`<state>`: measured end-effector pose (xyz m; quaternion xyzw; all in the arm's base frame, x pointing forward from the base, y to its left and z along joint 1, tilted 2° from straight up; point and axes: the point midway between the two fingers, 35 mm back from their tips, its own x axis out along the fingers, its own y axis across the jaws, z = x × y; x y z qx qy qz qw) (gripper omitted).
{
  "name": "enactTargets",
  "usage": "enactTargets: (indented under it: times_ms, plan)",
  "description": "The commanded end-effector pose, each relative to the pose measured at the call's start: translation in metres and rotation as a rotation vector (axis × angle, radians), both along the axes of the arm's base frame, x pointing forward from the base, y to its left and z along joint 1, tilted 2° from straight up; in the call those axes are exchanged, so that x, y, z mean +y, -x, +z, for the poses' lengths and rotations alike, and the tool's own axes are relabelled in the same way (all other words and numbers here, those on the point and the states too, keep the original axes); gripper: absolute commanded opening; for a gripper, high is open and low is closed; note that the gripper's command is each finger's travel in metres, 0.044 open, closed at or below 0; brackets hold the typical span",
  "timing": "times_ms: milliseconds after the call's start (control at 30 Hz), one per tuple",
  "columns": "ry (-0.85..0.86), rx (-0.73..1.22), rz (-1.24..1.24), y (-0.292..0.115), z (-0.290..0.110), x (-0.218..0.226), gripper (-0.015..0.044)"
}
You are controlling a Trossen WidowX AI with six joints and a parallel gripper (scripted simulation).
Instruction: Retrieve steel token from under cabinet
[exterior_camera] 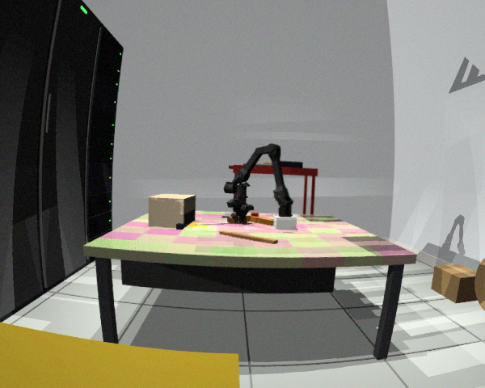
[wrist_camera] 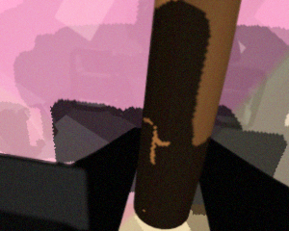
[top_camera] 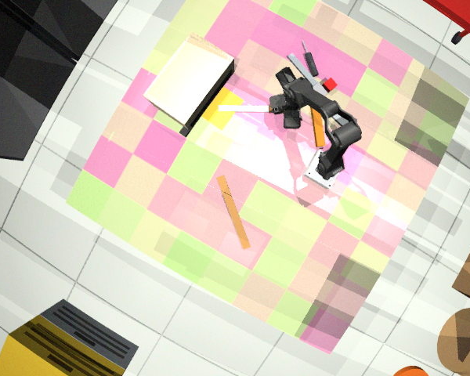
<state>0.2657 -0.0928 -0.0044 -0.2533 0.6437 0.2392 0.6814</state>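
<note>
The cabinet is a cream box with a dark front side. The yellow marked area lies in front of it. No token can be seen; the space under the cabinet is hidden. My gripper points down, low over the table, shut on the brown round handle of a long tool. The tool's flat pale blade reaches toward the cabinet, with its tip over the marked area. The tip is outside the cabinet. Whether the blade touches the table cannot be told.
A wooden strip lies apart on the table. Behind my arm lie a grey flat bar, a screwdriver, a red block and an orange bar. The cabinet's dark front side shows at its near front corner.
</note>
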Motion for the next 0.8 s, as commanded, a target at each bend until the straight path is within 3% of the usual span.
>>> enactTargets:
  times_ms: [0,767]
  plan:
    - [0.004,-0.004,-0.003,-0.002,0.002,-0.007,0.0000]
    - [0.007,-0.004,-0.003,-0.004,0.002,-0.036,0.0000]
